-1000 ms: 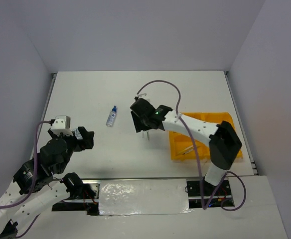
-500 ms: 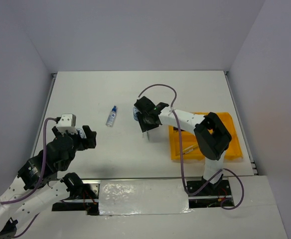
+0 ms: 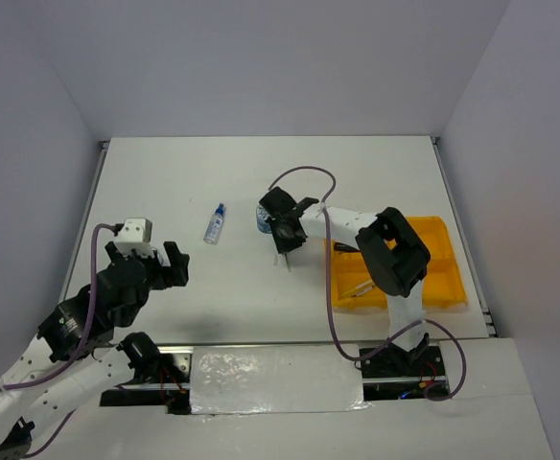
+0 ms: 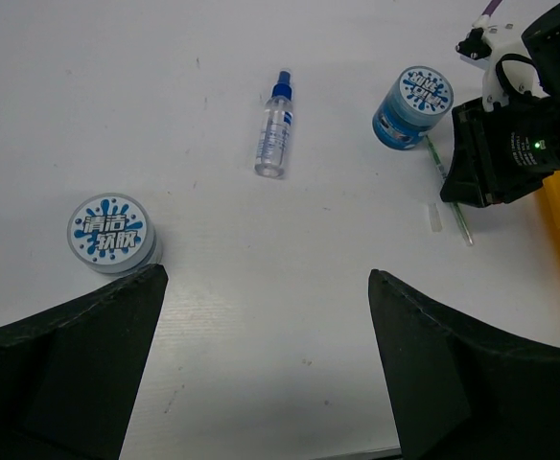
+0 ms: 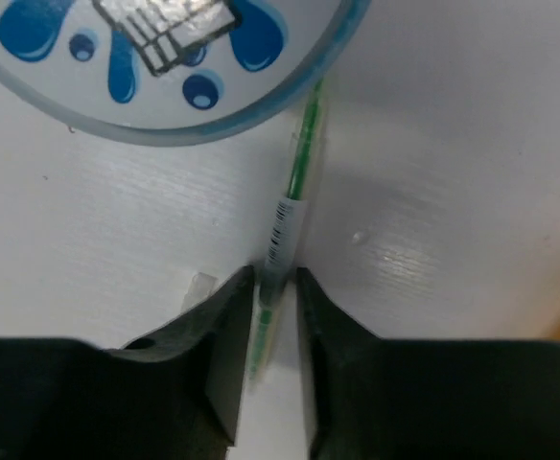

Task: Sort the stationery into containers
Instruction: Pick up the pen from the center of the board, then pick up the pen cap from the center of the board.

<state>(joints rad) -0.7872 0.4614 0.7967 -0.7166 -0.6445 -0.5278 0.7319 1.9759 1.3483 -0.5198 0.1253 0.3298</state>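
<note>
A robotics lab test cell

Two white-and-black robot arms, the left arm (image 3: 79,326) and the right arm (image 3: 390,259), are bolted beside a shiny mounting strip (image 3: 275,379) at the near edge of a plain white surface (image 3: 261,172). Blank pale walls (image 3: 261,57) box it in on three sides. Purple cables (image 3: 304,171) loop loose from the arms and a green status light (image 4: 539,146) glows on the right one. An orange-yellow tray (image 3: 448,273) sits on the surface, and wrist-mounted cameras look out past each arm's own fingers.

Bright, even overhead light is noted, soft shadows are cast on the table (image 3: 242,287), and the pot (image 5: 165,57) is rendered slightly blurred.
</note>
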